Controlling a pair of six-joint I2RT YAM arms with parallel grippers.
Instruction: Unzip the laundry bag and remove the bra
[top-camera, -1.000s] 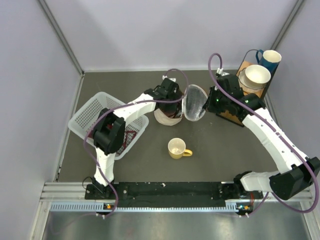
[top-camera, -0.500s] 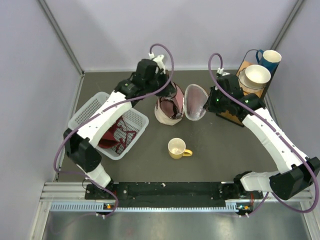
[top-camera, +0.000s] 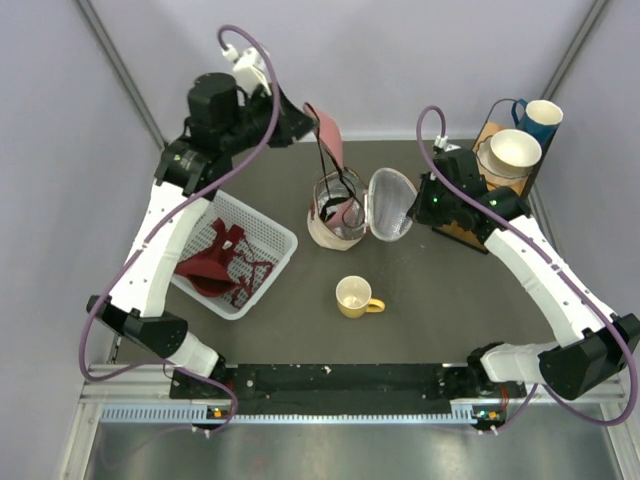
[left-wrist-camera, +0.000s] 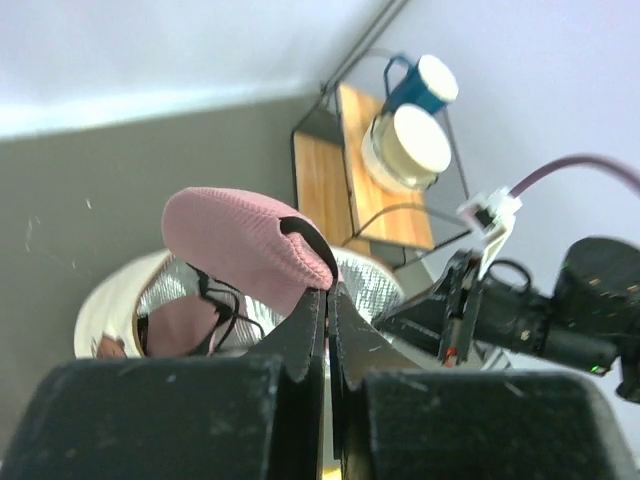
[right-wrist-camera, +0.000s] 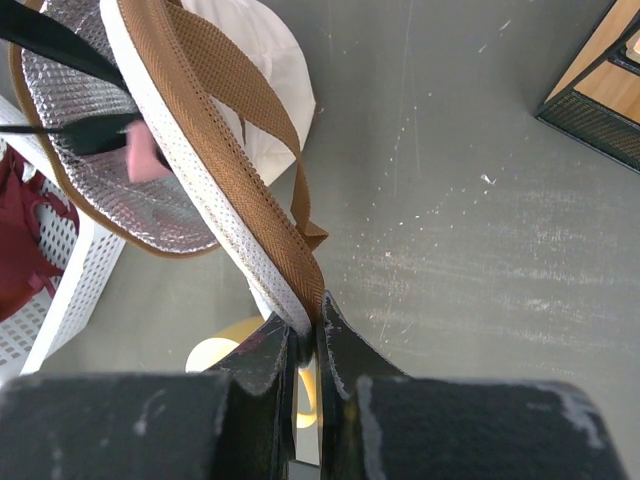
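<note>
The cream laundry bag (top-camera: 325, 230) stands open mid-table, its silvery mesh lining visible. My left gripper (top-camera: 303, 113) is raised high above and left of it, shut on the edge of the bra's dusty pink cup (top-camera: 328, 138). Thin black straps hang from the cup down into the bag. In the left wrist view the pink cup (left-wrist-camera: 245, 235) sits just beyond my closed gripper (left-wrist-camera: 328, 292). My right gripper (top-camera: 417, 205) is shut on the brown-trimmed rim of the round zip lid (top-camera: 390, 205), holding it open to the right. The lid's rim also shows in the right wrist view (right-wrist-camera: 240, 170).
A white lattice basket (top-camera: 275, 232) holding a maroon garment (top-camera: 215, 262) sits left of the bag. A yellow mug (top-camera: 355, 297) stands in front of the bag. A wooden rack with a bowl (top-camera: 515, 150) and a blue cup (top-camera: 542, 115) stands at the back right.
My left arm has risen and swung back to the left, drawing the pink cup up out of the bag. The right gripper has kept hold of the lid without moving.
</note>
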